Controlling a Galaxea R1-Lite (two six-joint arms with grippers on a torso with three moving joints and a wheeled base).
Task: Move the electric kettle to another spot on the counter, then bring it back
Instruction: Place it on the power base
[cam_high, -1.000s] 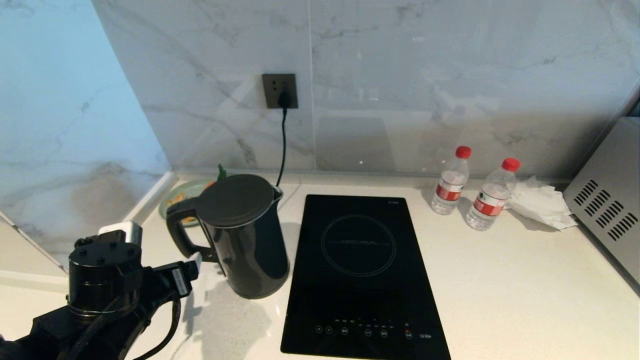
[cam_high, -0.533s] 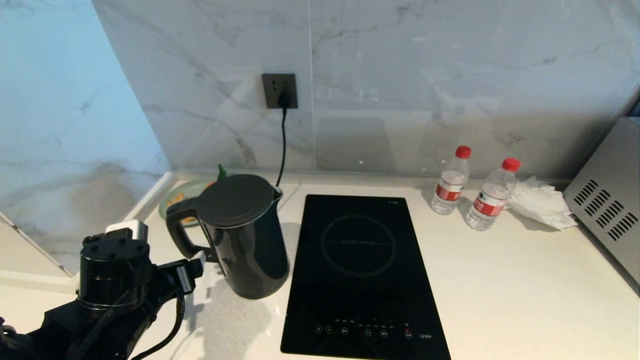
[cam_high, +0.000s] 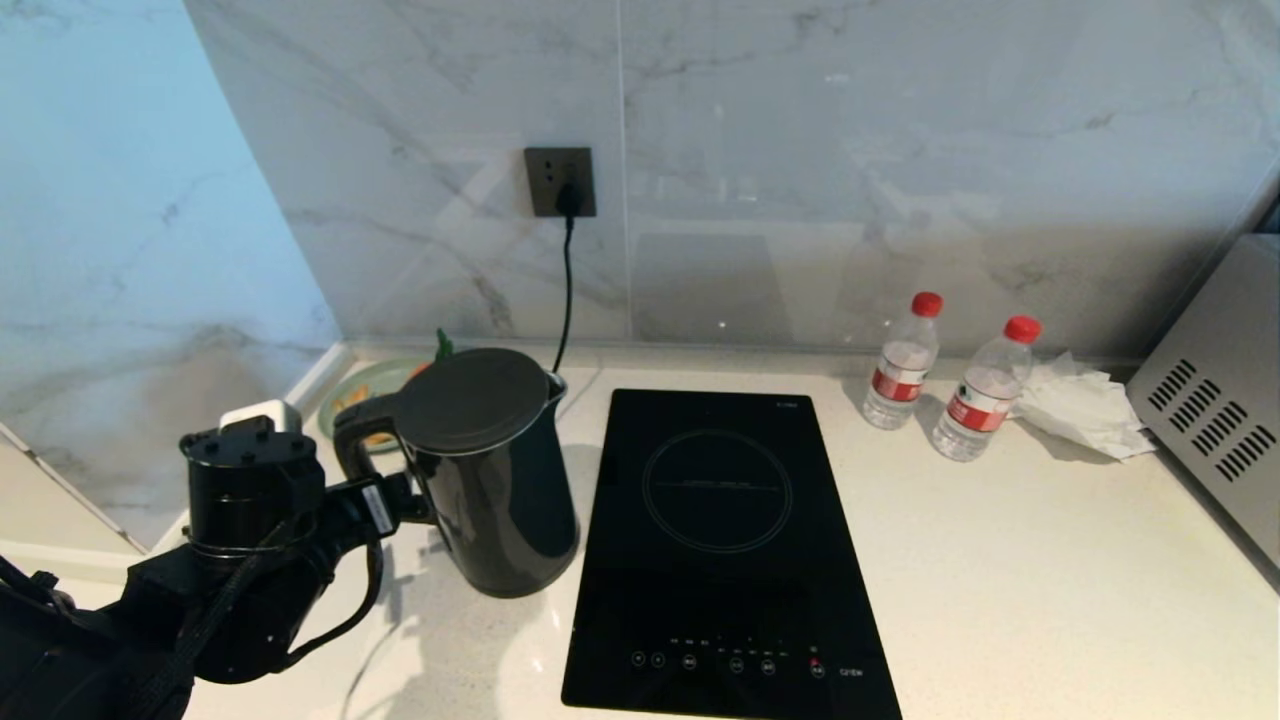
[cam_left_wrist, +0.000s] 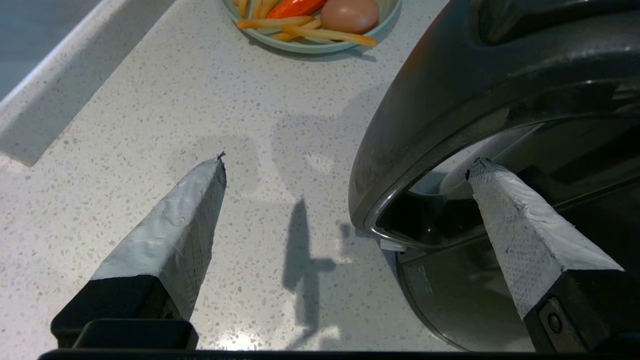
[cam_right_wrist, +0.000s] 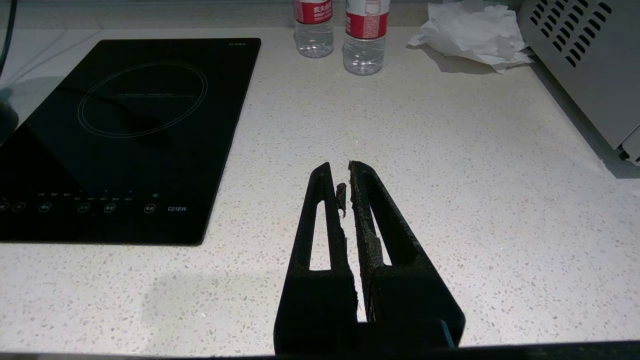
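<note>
the left claw (cam_left_wrist: 345, 165) stands spread wide at the kettle's (cam_high: 490, 470) handle (cam_high: 360, 450), one finger (cam_left_wrist: 520, 235) inside the loop and the other (cam_left_wrist: 170, 235) outside it over the counter (cam_high: 1000, 560), gripping nothing. the kettle sits on its base at the counter's back left, just ahead of the claw, with a plate of food (cam_left_wrist: 310, 25) beyond. this reads as the reach before the first lift; the next move calls for clenching squarely on the handle, then lifting straight up off the base. the right claw (cam_right_wrist: 345, 175) hangs clenched and empty over bare counter. beside it, the hob (cam_right_wrist: 125, 135) carries "c21ew"; the bottle labels (cam_right_wrist: 367, 20) are too small to read.
</note>
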